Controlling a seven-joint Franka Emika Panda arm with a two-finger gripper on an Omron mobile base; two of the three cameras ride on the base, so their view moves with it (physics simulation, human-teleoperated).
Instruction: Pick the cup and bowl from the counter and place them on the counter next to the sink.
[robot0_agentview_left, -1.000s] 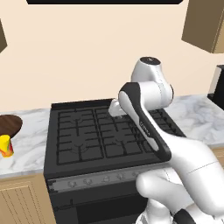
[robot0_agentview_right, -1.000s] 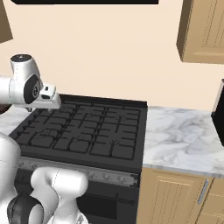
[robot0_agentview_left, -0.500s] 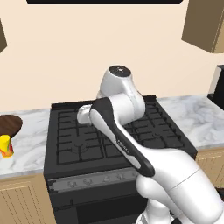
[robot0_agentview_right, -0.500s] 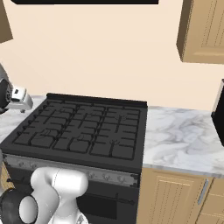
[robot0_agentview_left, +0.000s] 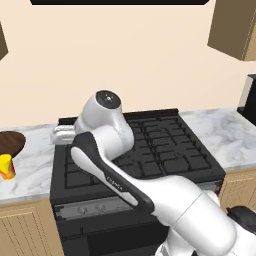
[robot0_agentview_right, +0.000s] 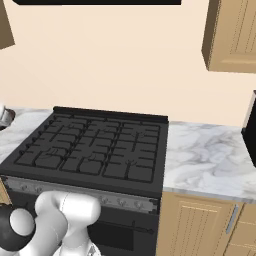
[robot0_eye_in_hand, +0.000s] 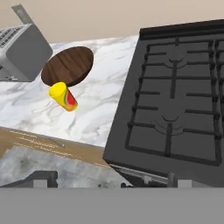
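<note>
Progress: nothing moved yet | small yellow red-splashed cup (robot0_eye_in_hand: 64, 97) just beside wide dark-brown wooden bowl (robot0_eye_in_hand: 68, 65), at its 6 o'clock, both on white marble bench (robot0_eye_in_hand: 100, 105) | claw spread wide, empty | left: both picks, both placements

Cup (robot0_eye_in_hand: 64, 97) before bowl (robot0_eye_in_hand: 68, 65), on counter (robot0_eye_in_hand: 99, 96) beside stove (robot0_eye_in_hand: 175, 100).

Marble surface (robot0_eye_in_hand: 103, 103) left of the stove top (robot0_eye_in_hand: 175, 100) has open room between stove edge and cup (robot0_eye_in_hand: 64, 96). Cup stands just beside the bowl (robot0_eye_in_hand: 69, 65), on its near side, so little gap between the two. A metal appliance (robot0_eye_in_hand: 19, 50) sits close to the left of the bowl, crowding that side. Stove grates are bare. Marble right of the stove (robot0_agentview_right: 210, 155) is open up to a dark appliance (robot0_agentview_right: 250, 135) at the edge.
</note>
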